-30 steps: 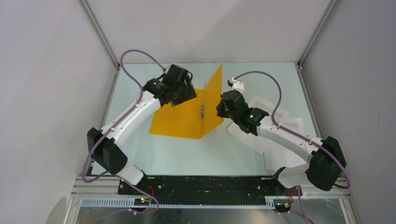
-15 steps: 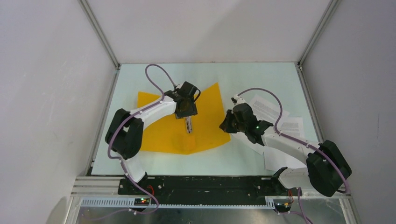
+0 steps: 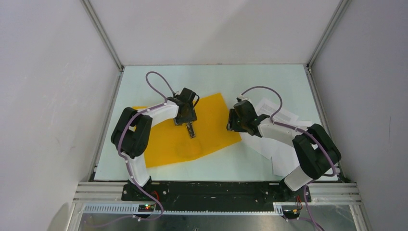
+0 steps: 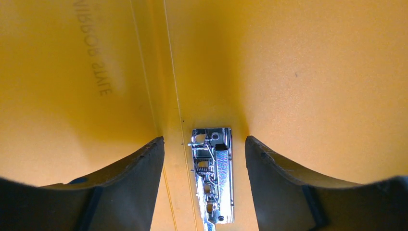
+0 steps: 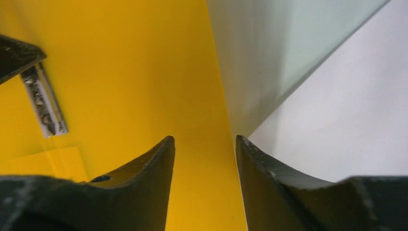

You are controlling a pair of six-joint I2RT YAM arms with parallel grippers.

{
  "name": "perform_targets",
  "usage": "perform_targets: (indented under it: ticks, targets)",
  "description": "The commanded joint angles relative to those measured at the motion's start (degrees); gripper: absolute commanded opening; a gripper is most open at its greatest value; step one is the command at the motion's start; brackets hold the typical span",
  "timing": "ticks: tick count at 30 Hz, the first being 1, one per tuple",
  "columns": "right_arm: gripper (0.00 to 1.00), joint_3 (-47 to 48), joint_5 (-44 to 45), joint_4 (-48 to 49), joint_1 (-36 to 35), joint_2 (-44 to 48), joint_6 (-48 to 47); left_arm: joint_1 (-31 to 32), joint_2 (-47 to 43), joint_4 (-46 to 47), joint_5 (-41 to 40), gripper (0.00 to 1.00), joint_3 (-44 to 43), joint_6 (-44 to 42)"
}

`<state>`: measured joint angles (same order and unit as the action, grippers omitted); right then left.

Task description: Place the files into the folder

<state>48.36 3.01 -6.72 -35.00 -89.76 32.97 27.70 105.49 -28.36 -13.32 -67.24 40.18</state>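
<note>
The folder [image 3: 211, 126] lies opened flat on the desk [image 3: 250, 82]. The left tool [image 4: 204, 139] hangs over its spine with fingers spread and empty, the metal clip [image 4: 213, 178] below the gap. The right tool [image 5: 204, 138], fingers likewise apart and holding nothing, is above the folder's right edge. The files [image 3: 276, 109] lie scattered just to that tool's right.

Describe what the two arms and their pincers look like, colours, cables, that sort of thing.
Both the left arm and right arm have smooth white link shells joined by bulky black joint housings. A thin purple cable loops along each. The left pincer and right pincer each have two dark, curved fingers tapering towards the tips. No markings are visible.
</note>
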Motion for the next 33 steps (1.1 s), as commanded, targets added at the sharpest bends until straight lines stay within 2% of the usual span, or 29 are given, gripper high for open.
perform_targets:
  ticks: [1, 3, 6, 10, 13, 16, 23, 28, 33]
  targets:
    - [0.6, 5.55, 10.87, -7.0, 0.46, 1.55, -1.68, -0.4, 2.78, 0.42, 0.07, 0.69, 1.85, 2.73]
    - [0.66, 6.55, 13.37, -9.29, 0.5, 4.1, -2.44, -0.56, 3.54, 0.93, 0.74, 0.68, 2.49, 3.83]
    - [0.68, 7.98, 14.01, -12.33, 0.38, 7.4, -4.22, -0.68, 4.44, 1.68, 1.55, 0.68, 3.1, 4.58]
    - [0.66, 8.72, 3.8, -8.37, -1.85, 8.82, -5.95, -0.8, 5.46, 2.61, 3.88, 0.67, 2.85, 3.97]
    - [0.63, 11.46, 2.63, -6.9, -7.45, 3.43, -7.35, -0.69, 6.52, 2.94, 5.7, 0.66, 2.06, 3.8]
    - [0.56, 15.63, 1.09, -5.59, -11.67, -3.11, -7.17, -0.48, 7.11, 3.63, 7.17, 0.66, 2.6, 4.45]
    - [0.46, 19.85, -0.78, -0.13, -15.96, -12.11, -6.76, -0.38, 5.44, 4.87, 10.19, 0.66, 5.61, 3.69]
    - [0.45, 20.27, 2.86, 3.48, -18.6, -16.49, -6.9, -0.46, 4.44, 5.37, 11.8, 0.66, 6.79, 3.27]
    - [0.36, 21.09, 7.91, 2.4, -19.77, -20.2, -5.86, -1.19, 1.69, 5.18, 12.67, 0.69, 6.67, 2.59]
